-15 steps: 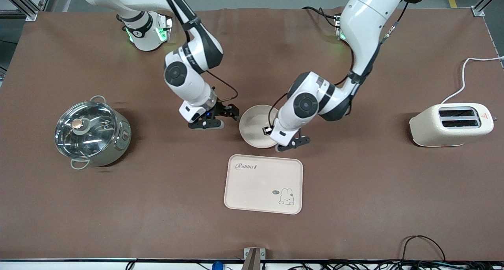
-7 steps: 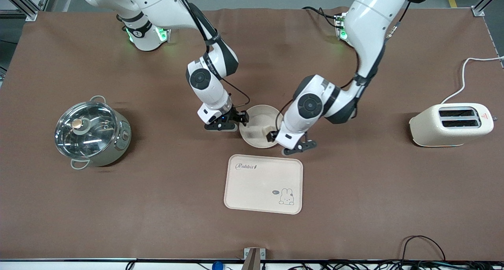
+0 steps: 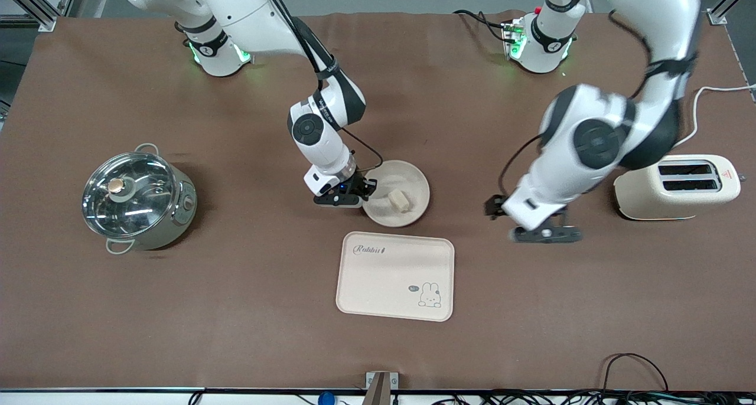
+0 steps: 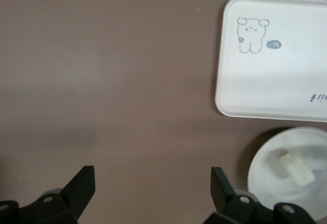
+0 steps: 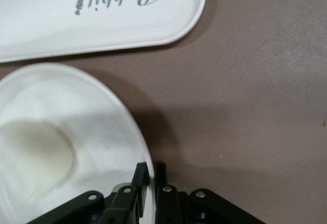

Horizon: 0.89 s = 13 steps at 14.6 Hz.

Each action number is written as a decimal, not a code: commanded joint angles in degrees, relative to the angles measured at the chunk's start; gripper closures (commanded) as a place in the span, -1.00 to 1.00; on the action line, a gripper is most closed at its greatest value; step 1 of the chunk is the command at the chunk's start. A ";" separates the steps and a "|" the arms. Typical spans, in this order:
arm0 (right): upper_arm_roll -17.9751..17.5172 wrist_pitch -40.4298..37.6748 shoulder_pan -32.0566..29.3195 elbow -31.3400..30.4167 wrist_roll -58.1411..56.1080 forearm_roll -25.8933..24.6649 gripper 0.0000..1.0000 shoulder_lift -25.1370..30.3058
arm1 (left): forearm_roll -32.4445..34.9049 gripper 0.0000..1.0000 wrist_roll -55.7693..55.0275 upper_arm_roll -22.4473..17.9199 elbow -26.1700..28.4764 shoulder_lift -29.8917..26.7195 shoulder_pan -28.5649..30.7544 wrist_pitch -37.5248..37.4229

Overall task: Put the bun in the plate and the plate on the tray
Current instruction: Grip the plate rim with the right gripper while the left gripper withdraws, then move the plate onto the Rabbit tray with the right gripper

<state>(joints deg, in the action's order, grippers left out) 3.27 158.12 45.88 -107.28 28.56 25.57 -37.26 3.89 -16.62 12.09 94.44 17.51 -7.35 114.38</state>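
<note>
The bun point(image 3: 399, 201) lies in the round plate point(image 3: 407, 177), which sits on the table just farther from the front camera than the Rabbit tray point(image 3: 394, 275). My right gripper point(image 3: 361, 193) is down at the plate's rim toward the right arm's end, shut on it, one finger inside and one outside. The right wrist view shows the gripper point(image 5: 150, 170), plate point(image 5: 102, 127), bun point(image 5: 30, 155) and tray point(image 5: 76, 15). My left gripper point(image 3: 546, 235) is open and empty over bare table between the plate and the toaster. The left wrist view shows it point(image 4: 153, 183) wide open, with tray point(image 4: 271, 71), plate point(image 4: 271, 173) and bun point(image 4: 295, 167).
A steel pot with a glass lid point(image 3: 137, 199) stands toward the right arm's end. A cream toaster point(image 3: 676, 186) with a white cord stands toward the left arm's end, close to the left arm's elbow.
The left arm let the bun go in the plate and swung away toward the toaster. The right gripper moved in to the plate's rim and closed on it.
</note>
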 commanded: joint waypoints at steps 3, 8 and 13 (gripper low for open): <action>-0.37 -1.76 -0.44 -2.06 -0.34 1.06 0.99 6.40 | 0.42 -1.00 6.86 0.39 -2.57 -13.18 5.94 -10.89; -0.37 -1.68 -2.02 2.32 -0.70 4.31 0.99 7.30 | 0.42 -1.00 7.48 0.03 -9.45 -14.60 6.99 -24.73; -0.19 -1.15 -4.30 16.37 -0.70 11.78 0.99 -4.10 | -0.90 -1.00 8.44 -0.05 -11.38 -13.81 8.67 -24.55</action>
<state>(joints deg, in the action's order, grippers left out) 3.62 156.71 42.51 -98.92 28.35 33.77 -34.48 3.34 -8.44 11.78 85.62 2.99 2.48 90.68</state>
